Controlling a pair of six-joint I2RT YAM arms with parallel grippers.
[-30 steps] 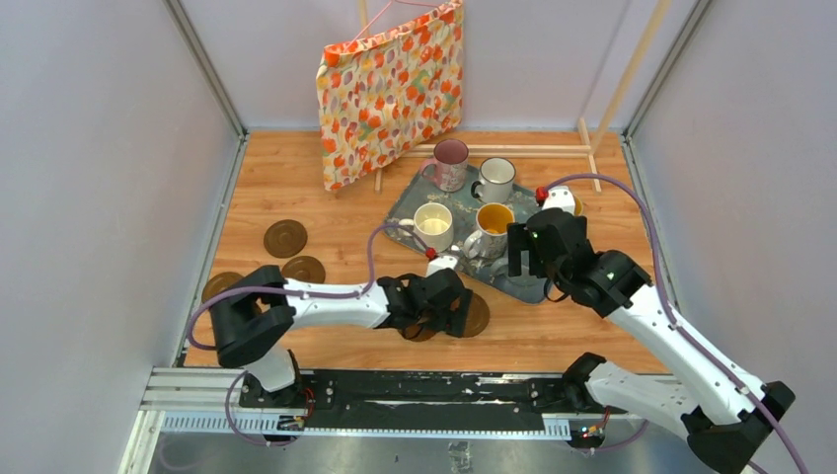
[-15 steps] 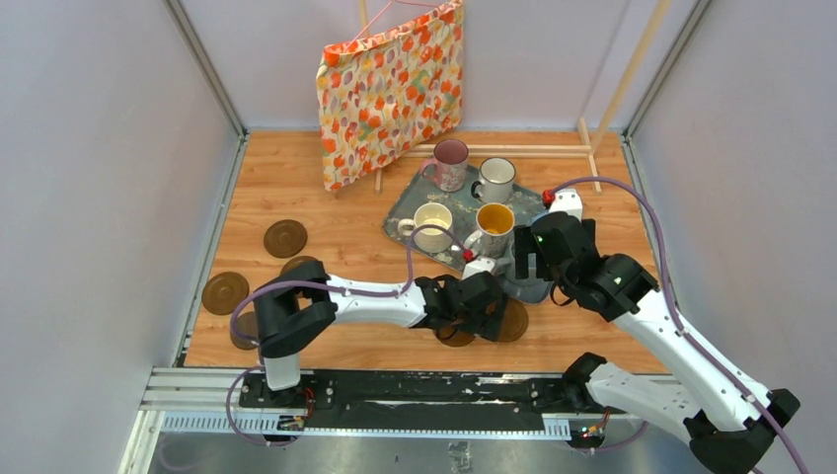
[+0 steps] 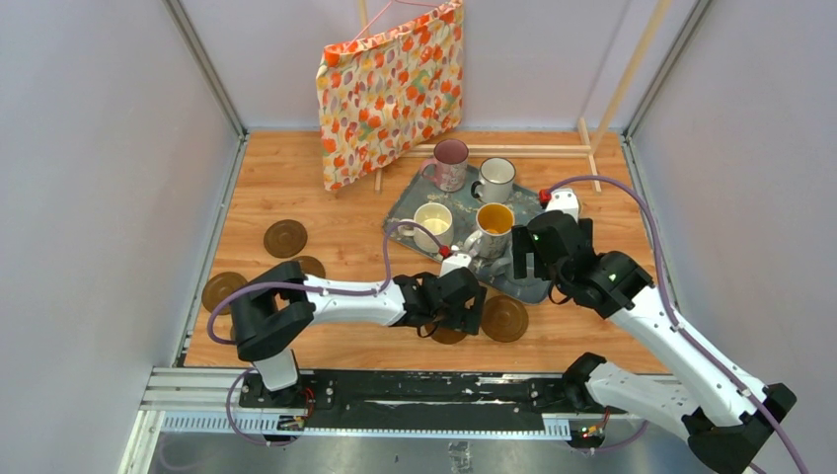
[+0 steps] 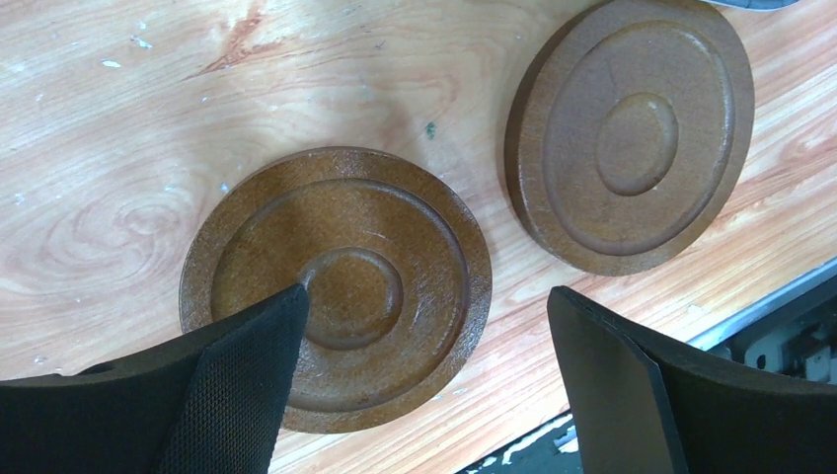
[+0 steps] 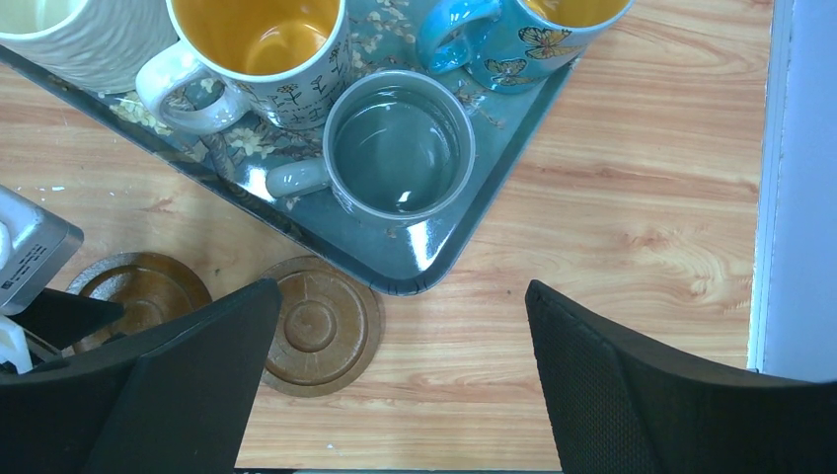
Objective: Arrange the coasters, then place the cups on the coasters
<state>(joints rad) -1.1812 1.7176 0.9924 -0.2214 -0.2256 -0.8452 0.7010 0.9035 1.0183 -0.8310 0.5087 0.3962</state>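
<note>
Two brown coasters lie side by side near the front edge: one (image 4: 336,286) under my open left gripper (image 4: 429,306), its left finger over the disc, and the other (image 4: 632,133) just beyond. From above they are the half-hidden coaster (image 3: 449,335) below the left gripper (image 3: 456,321) and the coaster (image 3: 504,318) by the tray corner. Four more coasters (image 3: 284,237) (image 3: 224,291) (image 3: 310,266) lie at the left. Pink (image 3: 450,163), white (image 3: 495,180), cream (image 3: 432,225) and yellow-inside (image 3: 491,229) cups stand on the tray. My open right gripper (image 5: 403,291) hovers over the grey cup (image 5: 399,148) and a blue-handled cup (image 5: 523,39).
The blue-grey floral tray (image 3: 407,197) sits right of centre, its near corner (image 5: 434,247) touching the coaster (image 5: 316,326). A patterned fabric bag (image 3: 390,84) hangs at the back, with wooden sticks (image 3: 513,149) behind the tray. Grey walls close in both sides.
My left gripper swung right, then drew back a little left. The two near coasters ended up further right, one now by the tray corner. The right arm has barely moved.
</note>
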